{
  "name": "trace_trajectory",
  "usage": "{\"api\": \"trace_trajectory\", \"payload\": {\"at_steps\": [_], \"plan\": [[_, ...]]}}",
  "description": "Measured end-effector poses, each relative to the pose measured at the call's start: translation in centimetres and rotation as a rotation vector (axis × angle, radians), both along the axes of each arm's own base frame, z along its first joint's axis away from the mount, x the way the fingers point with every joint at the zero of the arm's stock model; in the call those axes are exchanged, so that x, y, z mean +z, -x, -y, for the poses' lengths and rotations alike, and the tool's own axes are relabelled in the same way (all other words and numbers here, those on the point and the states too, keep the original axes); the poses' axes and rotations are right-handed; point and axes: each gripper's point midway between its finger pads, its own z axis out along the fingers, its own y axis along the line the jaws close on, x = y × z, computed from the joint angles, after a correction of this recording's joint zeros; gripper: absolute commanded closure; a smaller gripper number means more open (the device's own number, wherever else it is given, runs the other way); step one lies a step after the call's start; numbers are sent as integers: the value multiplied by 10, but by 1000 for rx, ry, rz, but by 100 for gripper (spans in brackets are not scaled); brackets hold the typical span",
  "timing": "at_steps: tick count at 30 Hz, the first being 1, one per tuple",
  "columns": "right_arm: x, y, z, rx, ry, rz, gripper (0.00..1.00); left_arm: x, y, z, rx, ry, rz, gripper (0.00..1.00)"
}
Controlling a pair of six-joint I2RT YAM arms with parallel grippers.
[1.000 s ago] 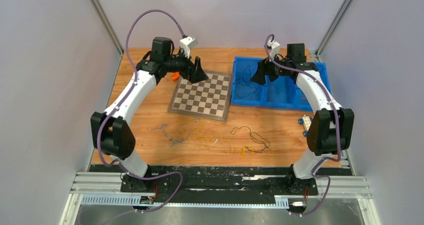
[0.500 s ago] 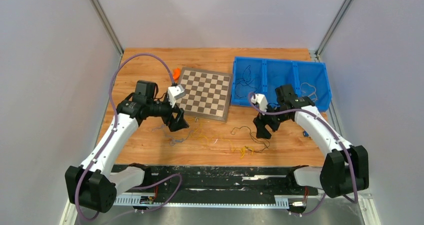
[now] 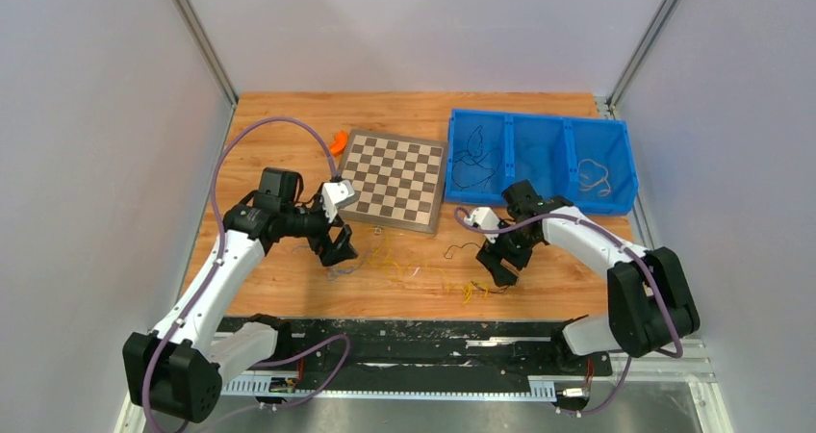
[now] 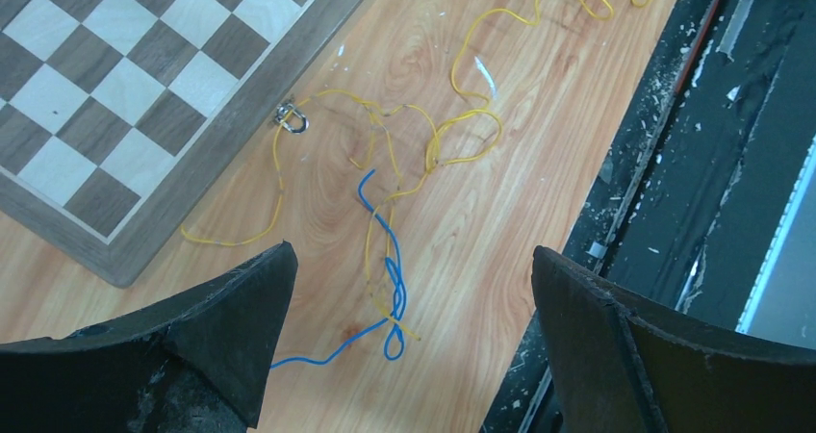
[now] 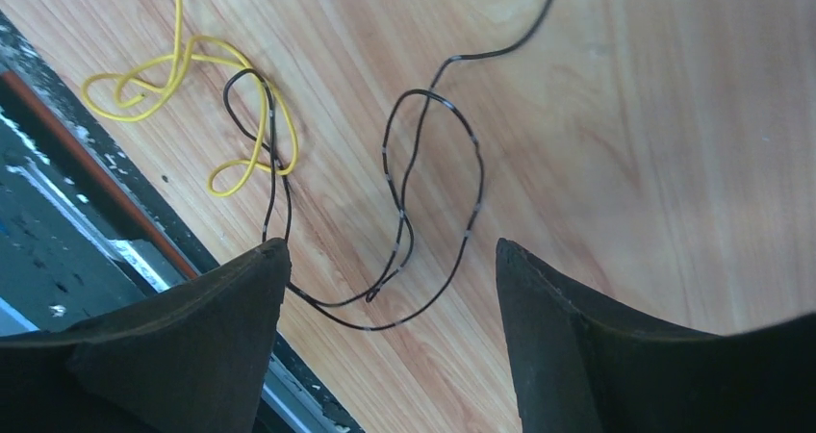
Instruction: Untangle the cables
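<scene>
While a thin, curly yellow cable (image 4: 279,164) and blue cable (image 4: 395,279) lie beside the checkered chessboard (image 4: 125,77) under my spread left claw (image 4: 409,260), my right claw (image 5: 392,250), also spread, hovers over a looped black cable (image 5: 478,178) on the wood-grain table (image 5: 625,115).

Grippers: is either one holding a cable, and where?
Neither: the left gripper is open over the blue cable, the right gripper open over the black cable.

Before me lies a wooden table (image 3: 289,125) with a chessboard (image 3: 390,180) flat on it, turned slightly askew. A small orange object (image 3: 337,142) sits at the board's far left corner. A small metal clip (image 4: 292,117) lies just beside its near edge. To the right stands a blue tray (image 3: 563,117) of three compartments. A black rail (image 3: 433,332) runs along the table's near edge.
</scene>
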Motion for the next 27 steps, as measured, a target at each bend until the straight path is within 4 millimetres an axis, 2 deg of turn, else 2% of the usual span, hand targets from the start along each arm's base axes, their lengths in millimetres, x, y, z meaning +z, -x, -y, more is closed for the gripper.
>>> {"api": "trace_trajectory", "payload": {"at_steps": [2, 4, 6, 7, 8, 9, 13, 17, 20, 22, 24, 27], "plan": [[-7, 4, 0, 18, 35, -5, 31, 0, 0, -2, 0, -7, 16, 0], [-15, 10, 2, 37, 75, -14, 44, -2, 2, -3, 1, -14, 24, 0], [-23, 15, 5, 53, 111, -21, 69, -5, 3, -6, 4, -27, 29, 0], [-25, 16, 8, 57, 130, -22, 87, -7, 4, -7, 6, -33, 30, 0], [-25, 16, 10, 59, 141, -17, 95, -9, 4, -8, 7, -40, 32, 0], [-25, 14, 10, 59, 145, -9, 100, -11, 4, -10, 10, -48, 32, 0], [-11, -1, 12, 43, 164, 64, 100, -16, 5, -13, 16, -70, 36, 0], [40, -43, 1, 20, 114, 254, 100, -19, 3, -16, 18, -91, 46, 1], [96, -76, -11, -7, 43, 415, 100, -22, 1, -19, 18, -106, 56, 1], [135, -91, -17, -24, -6, 515, 100, -26, 0, -20, 15, -115, 62, 1], [169, -100, -23, -34, -55, 594, 100, -30, 0, -21, 10, -124, 63, 1], [210, -104, -31, -38, -129, 660, 100, -40, 0, -23, 1, -145, 58, 1]]}}
